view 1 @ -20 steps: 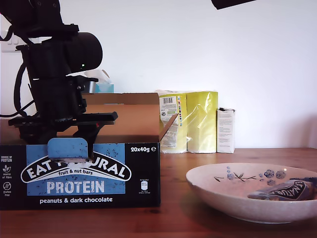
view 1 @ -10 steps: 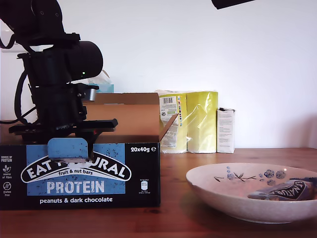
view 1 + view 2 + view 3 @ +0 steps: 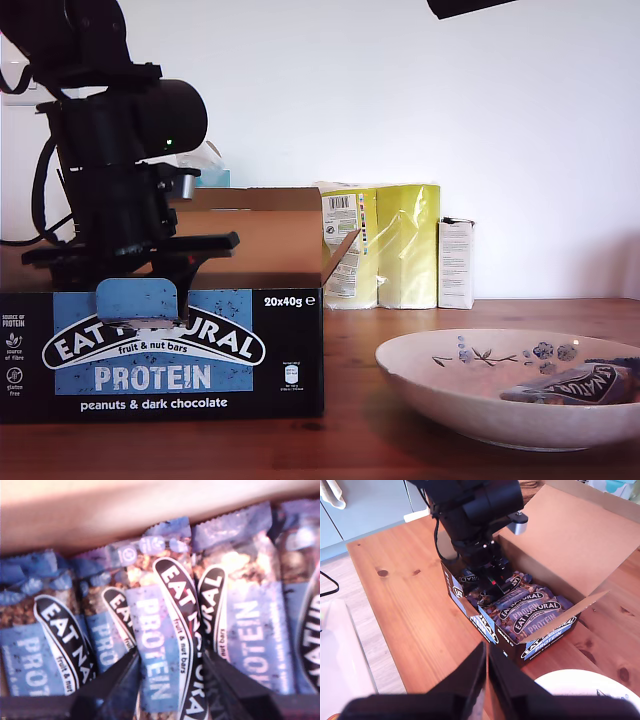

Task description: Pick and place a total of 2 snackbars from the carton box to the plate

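The carton box [image 3: 290, 350] stands open at the exterior view's left, packed with snackbars [image 3: 530, 611] lying side by side. My first arm [image 3: 120, 200] reaches down into it. Inside, my first gripper [image 3: 170, 690] has its fingers [image 3: 107, 690] pressed against both long edges of one snackbar [image 3: 155, 645], shut on it. Another snackbar [image 3: 570, 385] lies in the plate [image 3: 440, 385] at the exterior view's right. My second gripper [image 3: 485, 680] hangs high above the table between box and plate, shut and holding nothing.
Behind the box stand yellow packs [image 3: 390, 245], a small white carton [image 3: 456, 262] and a blue tissue box [image 3: 205, 175]. The raised box flap [image 3: 570, 545] leans away behind the bars. A dark arm part [image 3: 465, 6] shows at the exterior view's top edge.
My first arm sank a little deeper into the box, then rose very slightly. The plate, its bar and my second gripper have not moved.
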`<state>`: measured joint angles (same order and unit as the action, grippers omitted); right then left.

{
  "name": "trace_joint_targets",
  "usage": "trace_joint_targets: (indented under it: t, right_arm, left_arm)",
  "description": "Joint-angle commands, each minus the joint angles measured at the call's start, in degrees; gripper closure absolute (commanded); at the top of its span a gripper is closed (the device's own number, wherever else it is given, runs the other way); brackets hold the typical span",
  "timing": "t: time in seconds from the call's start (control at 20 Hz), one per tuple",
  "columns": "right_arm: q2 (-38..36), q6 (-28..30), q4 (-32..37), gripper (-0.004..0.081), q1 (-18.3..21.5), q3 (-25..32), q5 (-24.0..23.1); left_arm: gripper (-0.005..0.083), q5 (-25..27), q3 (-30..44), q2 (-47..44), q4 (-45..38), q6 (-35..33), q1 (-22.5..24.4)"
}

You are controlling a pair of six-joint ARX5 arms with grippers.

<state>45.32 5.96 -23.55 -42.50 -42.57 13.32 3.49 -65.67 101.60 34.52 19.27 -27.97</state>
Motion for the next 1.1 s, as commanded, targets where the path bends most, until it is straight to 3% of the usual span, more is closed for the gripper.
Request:
trace_joint_targets:
  t: [0.0,0.45,0.6,0.8,1.05]
  right_arm:
    - [-0.04,0.13,0.50,0.0783,-0.22,-0.33,0.00]
    - [-0.04,0.55,0.50,0.0783,-0.07,-0.33,-0.46]
    - [-0.26,0.55,-0.04,0.0783,-0.07,-0.33,-0.42]
    - [-3.26,0.07,-3.02,0.0783,0.50,-0.33,-0.44]
    - [-11.47,-3.13,-10.16,0.0783,4.15,-0.33,-1.05]
  left_arm:
    - [0.0583,-0.22,-0.98,-2.49,0.57,-0.96,0.09]
    - [0.0583,-1.27,-1.01,-17.88,4.90,-4.92,-0.37]
    - [0.0581,-6.23,-1.01,-21.11,3.50,-7.52,-2.56]
    - [0.0576,-9.14,-1.01,-21.18,-2.86,-9.62,-8.59]
    - [0.0576,-9.33,-1.01,-19.74,-16.57,-14.27,-16.28]
